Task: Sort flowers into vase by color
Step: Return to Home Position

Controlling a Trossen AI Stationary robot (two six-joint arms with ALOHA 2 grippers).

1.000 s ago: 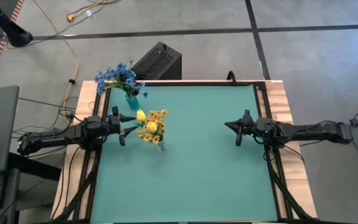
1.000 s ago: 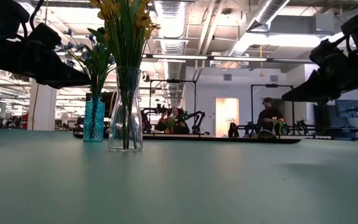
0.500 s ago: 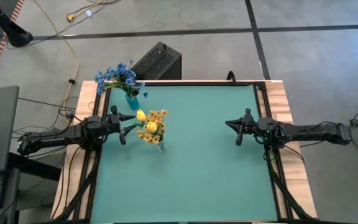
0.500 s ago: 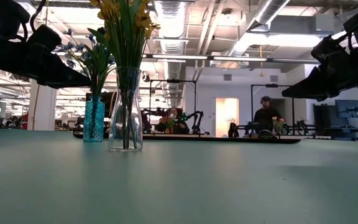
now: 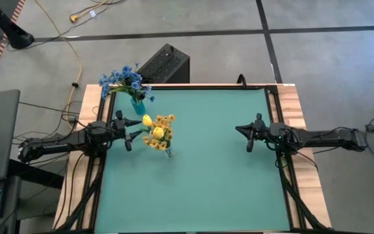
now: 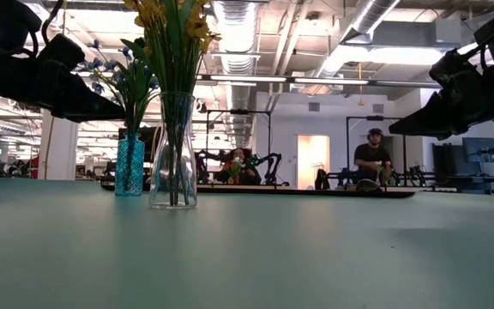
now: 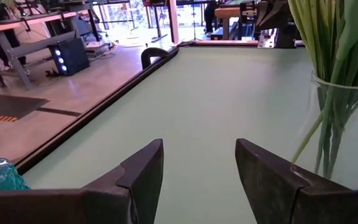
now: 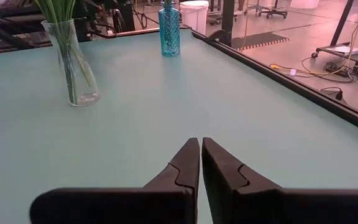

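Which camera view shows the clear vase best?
The low view: the clear vase stands side-on and whole, green stems inside. The right wrist view shows it whole too, but farther off. The high view mostly hides it under the yellow flowers. The left wrist view catches only its rim and one side.

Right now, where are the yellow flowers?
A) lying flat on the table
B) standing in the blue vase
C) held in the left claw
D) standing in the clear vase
D: the yellow flowers stand with their stalks in the clear vase, the blue vase holds the blue flowers, and the left claw is open and empty.
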